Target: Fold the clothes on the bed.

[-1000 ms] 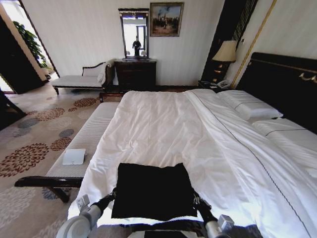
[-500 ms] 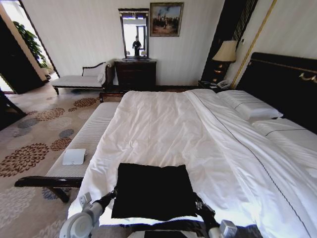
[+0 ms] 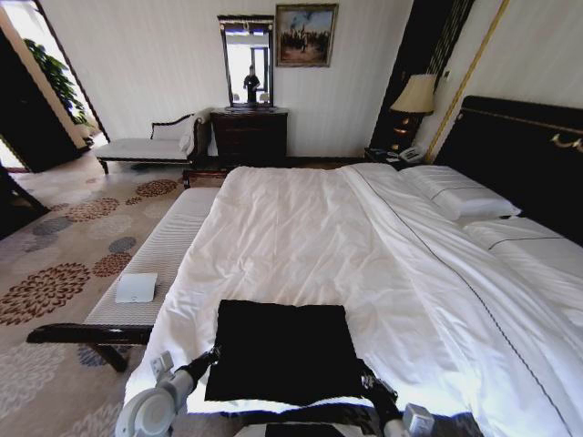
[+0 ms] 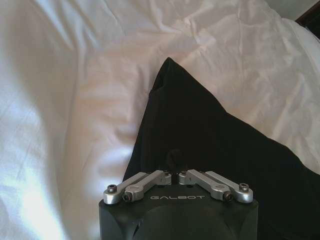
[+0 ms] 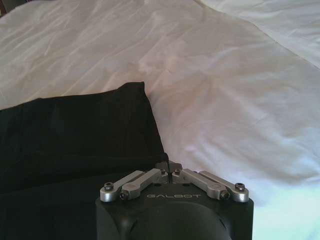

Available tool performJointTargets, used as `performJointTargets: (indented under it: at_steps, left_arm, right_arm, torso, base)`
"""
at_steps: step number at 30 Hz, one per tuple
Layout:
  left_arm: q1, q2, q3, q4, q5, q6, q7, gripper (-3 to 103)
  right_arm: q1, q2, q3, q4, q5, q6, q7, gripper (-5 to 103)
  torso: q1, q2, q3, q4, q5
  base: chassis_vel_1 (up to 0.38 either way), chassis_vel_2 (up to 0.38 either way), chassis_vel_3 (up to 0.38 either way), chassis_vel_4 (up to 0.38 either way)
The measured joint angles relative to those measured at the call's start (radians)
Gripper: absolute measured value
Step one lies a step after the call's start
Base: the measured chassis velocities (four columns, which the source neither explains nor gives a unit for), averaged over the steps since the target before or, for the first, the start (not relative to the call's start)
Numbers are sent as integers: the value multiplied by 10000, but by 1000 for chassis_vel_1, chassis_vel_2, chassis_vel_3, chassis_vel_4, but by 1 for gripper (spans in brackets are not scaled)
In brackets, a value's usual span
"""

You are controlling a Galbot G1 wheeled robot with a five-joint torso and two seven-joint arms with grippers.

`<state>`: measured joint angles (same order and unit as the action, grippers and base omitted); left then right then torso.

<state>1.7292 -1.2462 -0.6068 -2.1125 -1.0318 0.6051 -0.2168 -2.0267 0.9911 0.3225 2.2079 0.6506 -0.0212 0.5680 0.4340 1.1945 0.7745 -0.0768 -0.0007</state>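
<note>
The clothes are one black T-shirt (image 3: 282, 350), folded into a flat rectangle near the front edge of the bed (image 3: 301, 228), which has a white duvet. My left gripper (image 3: 215, 353) sits at the shirt's left side edge near the front corner. In the left wrist view this gripper (image 4: 172, 172) is shut with its tips on the black fabric (image 4: 210, 140). My right gripper (image 3: 367, 381) is at the shirt's right front corner. In the right wrist view it (image 5: 168, 166) is shut right at the shirt's edge (image 5: 75, 130).
A grey-striped bench (image 3: 164, 255) runs along the bed's left side with a white item (image 3: 136, 288) on it. Pillows (image 3: 460, 196) and a dark headboard (image 3: 519, 155) are on the right. A dresser (image 3: 249, 135) and a chaise (image 3: 150, 146) stand at the far wall.
The right arm has drawn back a little toward me. The right gripper has slid lower along the shirt's right edge, and the shirt has barely shifted.
</note>
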Motion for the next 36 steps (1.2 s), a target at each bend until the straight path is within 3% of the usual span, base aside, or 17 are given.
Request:
performJointTargets:
  at_steps: [5, 19, 24, 25, 28, 30, 33, 34, 36]
  left_arm:
    - [65, -42, 83, -35, 44, 35, 2, 1]
    - [485, -6, -315, -523, 110, 140, -81, 1]
    - [724, 64, -652, -1061, 125, 168, -145, 0]
    - [724, 64, -652, -1061, 125, 168, -145, 0]
    - [805, 43, -769, -1678, 104, 207, -93, 11]
    - [836, 42, -781, -1903, 73, 285, -93, 17]
    - [835, 23, -765, -2242, 14, 482, -127, 34]
    - [789, 13, -761, -2250, -23, 552, -192, 34]
    - [738, 7, -760, -2234, -51, 593, -253, 39]
  right_arm:
    - [-302, -89, 31, 445, 100, -468, 400, 0]
    - [112, 32, -90, 188, -271, -318, 316, -2]
    - [-38, 68, -65, 583, -293, -301, 623, 19]
    - [-38, 68, -65, 583, -293, -301, 623, 19]
    - [-62, 44, 62, 981, 3, -368, 969, 36]
    - [23, 26, 133, 1040, 106, -386, 1028, 36]
    - [575, -29, 304, 976, 404, -416, 1113, 52]
    - [834, -42, 328, 885, 548, -431, 1110, 58]
    - [1035, -48, 342, 812, 679, -438, 1066, 58]
  torso:
    - [0, 0, 0, 0, -1]
    - [0, 0, 0, -1, 0]
    - [0, 0, 0, 0, -1]
    - [0, 0, 0, 0, -1]
    - [-1, 0, 0, -1, -1]
    - [0, 0, 0, -1, -1]
    - [-1, 0, 0, 0, 0]
    - [0, 0, 0, 1, 1]
    - [0, 0, 0, 1, 1]
  base:
    - [0, 0, 0, 0]
    - [0, 0, 0, 0]
    - [0, 0, 0, 0]
    - [0, 0, 0, 0]
    - [0, 0, 0, 0]
    - [0, 0, 0, 0]
    - [0, 0, 0, 0]
    - [0, 0, 0, 0]
    - [0, 0, 0, 0]
